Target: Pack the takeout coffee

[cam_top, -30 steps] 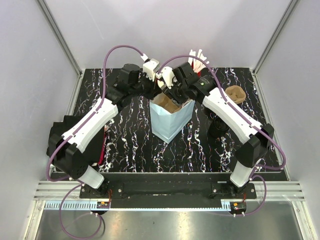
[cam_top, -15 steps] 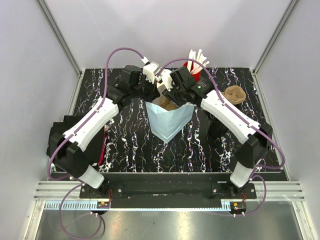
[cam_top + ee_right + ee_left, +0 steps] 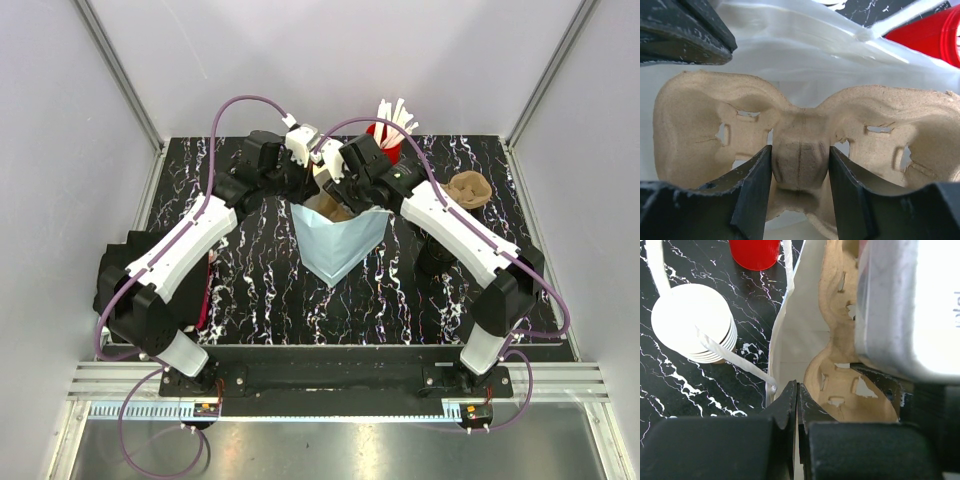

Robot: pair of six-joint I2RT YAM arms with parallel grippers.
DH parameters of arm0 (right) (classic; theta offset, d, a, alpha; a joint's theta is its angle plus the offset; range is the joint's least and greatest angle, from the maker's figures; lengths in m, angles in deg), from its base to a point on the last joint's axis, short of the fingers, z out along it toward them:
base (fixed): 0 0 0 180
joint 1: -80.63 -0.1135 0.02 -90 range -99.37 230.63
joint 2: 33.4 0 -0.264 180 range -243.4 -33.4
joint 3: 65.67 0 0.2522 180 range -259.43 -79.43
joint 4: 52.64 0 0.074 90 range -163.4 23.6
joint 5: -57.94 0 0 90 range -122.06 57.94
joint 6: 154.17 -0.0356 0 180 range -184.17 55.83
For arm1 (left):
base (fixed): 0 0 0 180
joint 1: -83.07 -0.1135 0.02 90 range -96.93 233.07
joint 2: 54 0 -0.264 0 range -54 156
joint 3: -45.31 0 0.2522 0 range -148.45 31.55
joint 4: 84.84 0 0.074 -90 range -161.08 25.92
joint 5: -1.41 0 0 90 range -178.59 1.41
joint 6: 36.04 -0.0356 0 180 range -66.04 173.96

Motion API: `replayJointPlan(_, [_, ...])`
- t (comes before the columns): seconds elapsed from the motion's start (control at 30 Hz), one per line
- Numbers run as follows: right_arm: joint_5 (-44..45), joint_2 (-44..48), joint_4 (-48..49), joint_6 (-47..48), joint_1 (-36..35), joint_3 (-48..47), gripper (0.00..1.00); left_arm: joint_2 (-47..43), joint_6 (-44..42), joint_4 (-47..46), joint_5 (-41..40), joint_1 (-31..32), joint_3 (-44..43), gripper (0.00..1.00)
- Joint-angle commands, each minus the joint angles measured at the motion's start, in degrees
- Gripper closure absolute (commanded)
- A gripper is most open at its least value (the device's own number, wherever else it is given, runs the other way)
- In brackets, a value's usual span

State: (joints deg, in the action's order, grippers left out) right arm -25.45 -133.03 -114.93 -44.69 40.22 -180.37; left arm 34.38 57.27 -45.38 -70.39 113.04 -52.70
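Note:
A pale blue paper bag (image 3: 338, 245) stands open mid-table. My left gripper (image 3: 306, 186) is shut on the bag's rear rim (image 3: 785, 325), jaws closed flat on the paper (image 3: 797, 390). My right gripper (image 3: 346, 196) reaches into the bag's mouth and is part open around the centre hump of a tan pulp cup carrier (image 3: 800, 135), fingertips either side of the hump (image 3: 800, 150). The carrier lies inside the bag in the left wrist view (image 3: 840, 385). The takeout coffee cup and its black lid do not show clearly in any view.
A red cup of white sticks (image 3: 388, 128) stands behind the bag. A stack of cups (image 3: 692, 322) stands beside the bag's rear. A tan paper thing (image 3: 468, 188) lies at the right. A dark round thing (image 3: 437, 255) sits under my right forearm.
Both grippers moved slightly down, and the bag's mouth looks about the same. The carrier sits lower in the bag. Hardly any motion in the last half second.

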Motion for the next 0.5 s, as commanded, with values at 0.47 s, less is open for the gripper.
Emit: replayJointPlan(0.47, [-17.1,-4.3,-0.8,0.0,0.3,1.7,0.48,-1.8,-0.8,-9.4,0.9,2.7,-1.9,1.00])
